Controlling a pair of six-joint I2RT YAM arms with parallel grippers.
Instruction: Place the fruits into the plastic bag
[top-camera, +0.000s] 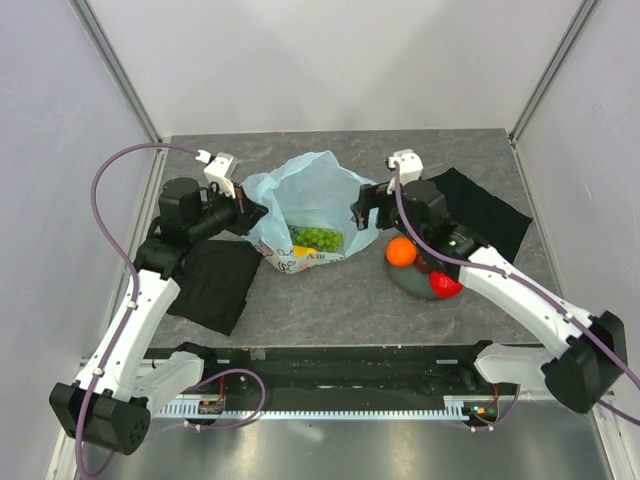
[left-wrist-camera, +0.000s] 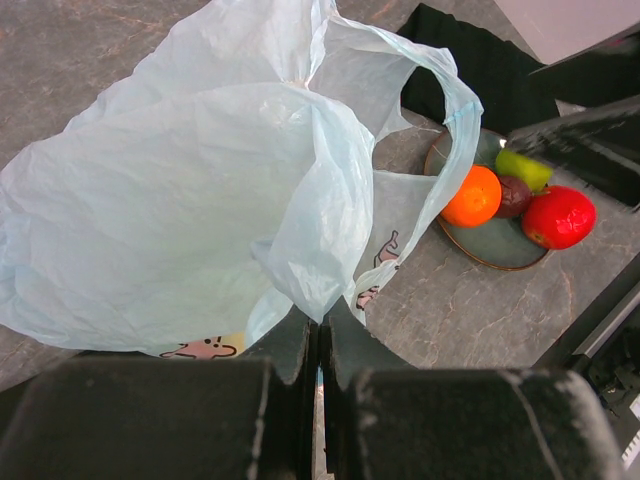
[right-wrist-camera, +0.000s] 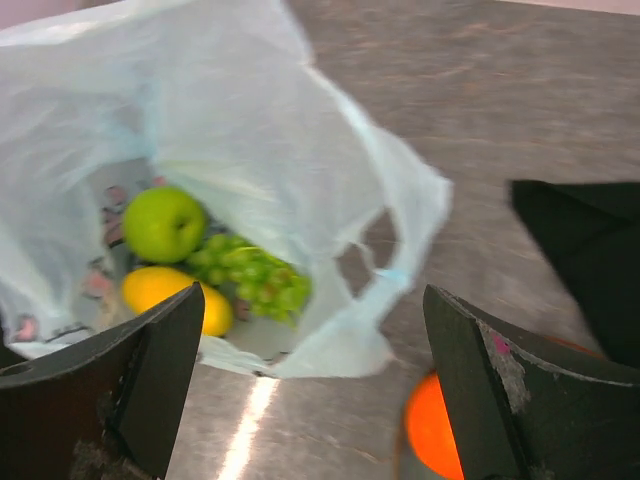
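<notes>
The light-blue plastic bag (top-camera: 300, 195) lies open mid-table. Inside it are a green apple (right-wrist-camera: 163, 224), a green grape bunch (right-wrist-camera: 252, 272) and a yellow oblong fruit (right-wrist-camera: 165, 292). My left gripper (top-camera: 250, 215) is shut on a fold of the bag's left rim (left-wrist-camera: 322, 325). My right gripper (top-camera: 365, 215) is open and empty, above the bag's right handle loop (right-wrist-camera: 315, 370). On the grey-blue plate (top-camera: 412, 283) sit the orange (top-camera: 400, 251), a dark purple fruit (left-wrist-camera: 514, 197), a red apple (top-camera: 446, 286) and a yellow-green fruit (left-wrist-camera: 523, 167).
One black cloth (top-camera: 215, 282) lies left of the bag under my left arm. Another black cloth (top-camera: 485, 212) lies at the back right behind the plate. Grey walls enclose the table on three sides.
</notes>
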